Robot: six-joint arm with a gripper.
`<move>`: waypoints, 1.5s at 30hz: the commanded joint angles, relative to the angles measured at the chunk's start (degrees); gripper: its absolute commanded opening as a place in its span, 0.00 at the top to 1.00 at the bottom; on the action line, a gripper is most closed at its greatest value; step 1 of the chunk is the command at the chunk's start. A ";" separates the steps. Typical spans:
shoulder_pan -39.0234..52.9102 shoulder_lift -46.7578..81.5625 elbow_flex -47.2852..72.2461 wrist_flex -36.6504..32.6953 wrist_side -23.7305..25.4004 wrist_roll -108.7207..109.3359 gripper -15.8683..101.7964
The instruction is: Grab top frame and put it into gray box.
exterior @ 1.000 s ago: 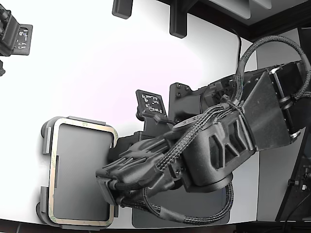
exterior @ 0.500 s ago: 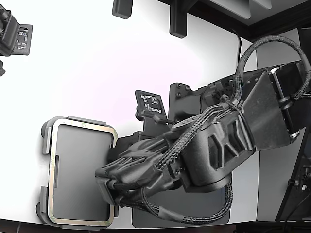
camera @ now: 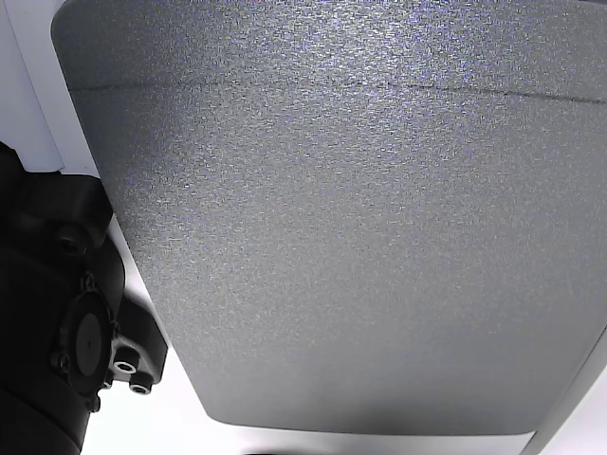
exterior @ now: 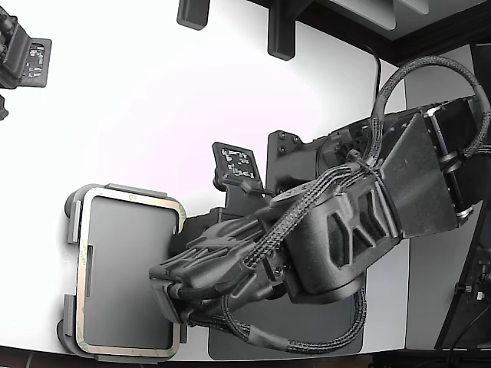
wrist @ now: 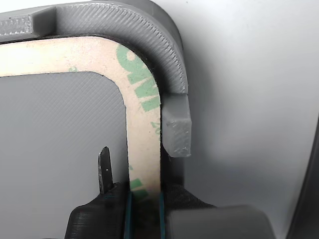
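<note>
The top frame [exterior: 134, 198], a thin pale beige-green ring, lies inside the gray box [exterior: 70, 211] at the lower part of the exterior view's left. In the wrist view the frame's rounded corner [wrist: 142, 114] sits just inside the box's raised wall [wrist: 169, 55] and an edge tab [wrist: 177, 132]. My gripper [wrist: 144, 199] straddles the frame's side strip, one finger on each edge, shut on it. In the exterior view the gripper [exterior: 178, 307] is at the frame's right side, mostly hidden under my wrist.
A darker gray flat mat [exterior: 307, 345] lies under my arm and fills the other view [camera: 360, 237]. A small black plate with white marks [exterior: 238, 165] is the back of the camera on my arm. Another black device [exterior: 23, 57] is at the far left, and dark brackets [exterior: 280, 34] are at the table's back.
My wrist has shifted very slightly; the frame and box stay where they were.
</note>
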 commanded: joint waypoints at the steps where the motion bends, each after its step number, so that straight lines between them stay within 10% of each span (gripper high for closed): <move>1: -0.97 1.23 -1.32 0.70 0.09 -0.09 0.97; 16: -1.32 0.62 -2.72 0.70 0.00 -0.62 0.94; 18: -1.32 0.44 -3.08 0.62 0.00 -0.88 0.77; 21: -1.14 0.26 -4.13 0.62 0.00 -0.88 0.04; 35: -0.09 3.96 -16.26 -0.35 10.55 -14.94 0.02; 45: -4.83 36.74 19.51 -24.87 21.62 -69.96 0.02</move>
